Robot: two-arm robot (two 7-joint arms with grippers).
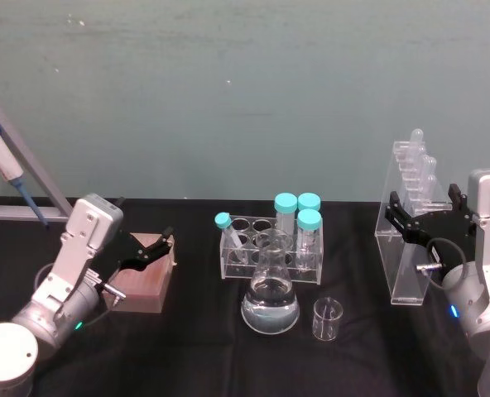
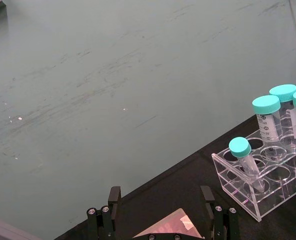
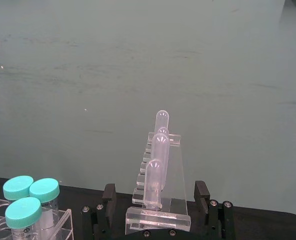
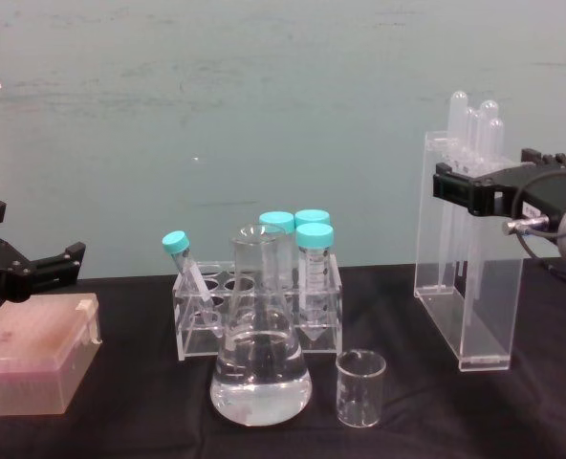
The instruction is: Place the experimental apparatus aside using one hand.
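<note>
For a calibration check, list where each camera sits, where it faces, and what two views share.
Head: high on the robot, looking down at the table; left tool, right tool and their arms show.
Chest: lower, looking across at the conical flask; both tools enter from the edges.
Left wrist: on the left arm, facing the wall past the tube rack; own fingers show.
Right wrist: on the right arm, facing the pipette stand between its fingers.
Both wrist views share the teal-capped tubes.

A lab: flask (image 1: 270,298), beaker (image 1: 327,319), capped tubes (image 1: 299,217), pipettes (image 1: 419,161).
</note>
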